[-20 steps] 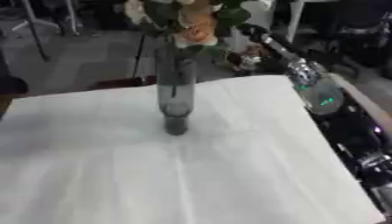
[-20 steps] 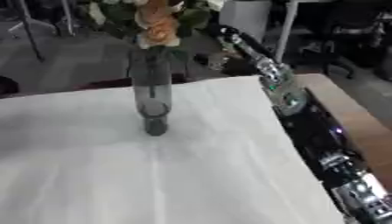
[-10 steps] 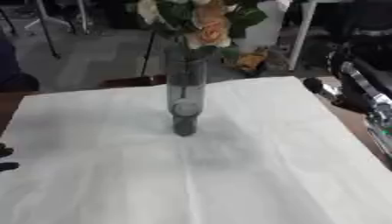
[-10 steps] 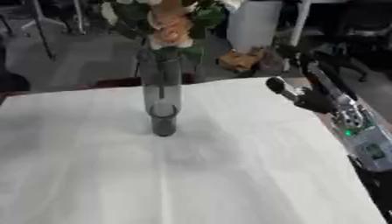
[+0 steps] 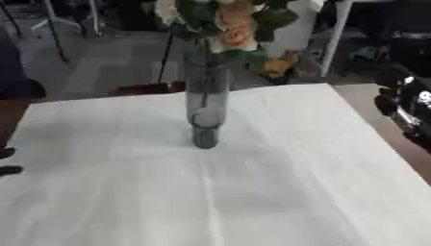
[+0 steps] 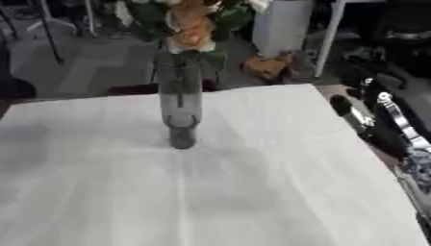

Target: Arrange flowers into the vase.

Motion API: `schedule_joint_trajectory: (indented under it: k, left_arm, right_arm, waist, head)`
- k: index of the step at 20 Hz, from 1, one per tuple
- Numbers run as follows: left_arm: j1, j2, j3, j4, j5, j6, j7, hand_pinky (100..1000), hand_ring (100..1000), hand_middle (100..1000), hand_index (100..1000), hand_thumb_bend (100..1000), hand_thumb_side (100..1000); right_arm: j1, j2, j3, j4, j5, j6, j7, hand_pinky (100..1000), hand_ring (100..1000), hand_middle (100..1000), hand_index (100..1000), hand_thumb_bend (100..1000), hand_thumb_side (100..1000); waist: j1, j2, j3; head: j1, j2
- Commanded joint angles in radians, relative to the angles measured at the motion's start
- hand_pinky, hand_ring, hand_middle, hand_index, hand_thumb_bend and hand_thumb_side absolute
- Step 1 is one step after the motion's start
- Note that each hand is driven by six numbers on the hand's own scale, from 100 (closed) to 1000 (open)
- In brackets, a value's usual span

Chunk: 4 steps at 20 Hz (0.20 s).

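A tall, clear grey glass vase (image 5: 205, 111) stands upright on the white cloth, left of centre and towards the far edge. It holds a bunch of flowers (image 5: 229, 25) with peach and white blooms and dark green leaves, cut off by the top of the view. My right hand (image 6: 347, 108) hovers by the table's right edge, well clear of the vase, with its black and silver arm (image 6: 396, 132) trailing to the lower right. It is blurred and nothing shows in it. A small dark part of my left hand (image 5: 6, 161) peeks in at the left edge.
The white cloth (image 5: 210, 192) covers most of the table, with bare brown wood (image 5: 370, 103) along its right side. Behind the far edge are a dark chair back (image 5: 143, 88), an orange-brown thing on the floor (image 6: 268, 66) and metal stands.
My right arm has drawn back from the flowers, to the table's right edge. The vase and flowers stay put. The whole view has shifted, so the head has moved.
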Motion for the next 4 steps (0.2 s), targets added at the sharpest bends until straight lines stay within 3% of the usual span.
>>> schedule_joint_trajectory:
  k: [1,4]
  left_arm:
    - [-0.011,0.027,0.014,-0.021,-0.007,0.000,0.012,583,721,657,699,727,805]
    - [-0.008,0.024,0.015,-0.021,-0.009,0.000,0.015,586,730,666,704,782,793]
  right_arm:
    - [0.003,-0.002,-0.024,-0.040,-0.023,0.014,-0.010,914,921,882,1000,473,754]
    - [0.014,0.014,-0.031,-0.048,-0.027,0.019,-0.008,897,900,872,1000,448,743]
  waist:
    - [0.017,-0.008,0.004]
    - [0.021,-0.008,-0.001]
  head:
    - [0.009,0.016]
    - [0.024,0.026]
